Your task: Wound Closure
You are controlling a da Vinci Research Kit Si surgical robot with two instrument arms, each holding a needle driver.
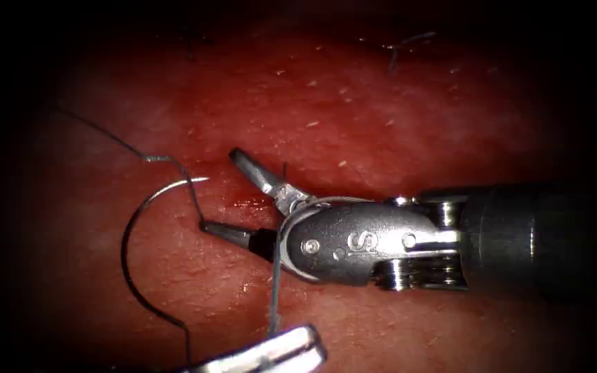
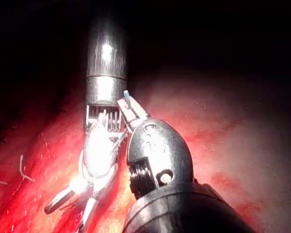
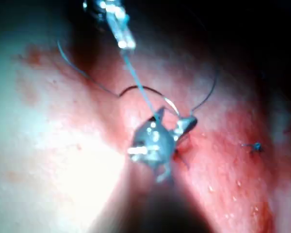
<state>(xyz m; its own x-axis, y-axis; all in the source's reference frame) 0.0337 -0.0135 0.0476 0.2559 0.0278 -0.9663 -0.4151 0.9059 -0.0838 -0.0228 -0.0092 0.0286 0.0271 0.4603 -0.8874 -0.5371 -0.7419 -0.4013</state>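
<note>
Endoscope overhead; wrist views close; all share tissue (image 1: pixel 354 103).

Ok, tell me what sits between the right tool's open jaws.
Nothing gripped: tissue with red fluid shows between the jaws of the right tool, with the left tool's thread near their base. The thread held by the left tool crosses the right tool's wrist; tissue beneath the tool body is hidden.

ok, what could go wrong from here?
1. The thread held by the left tool runs taut across the wrist of the right tool; it may snag there.
2. The needle lies loose on the tissue, gripped by neither tool; the open right jaws could catch its thread.
</note>
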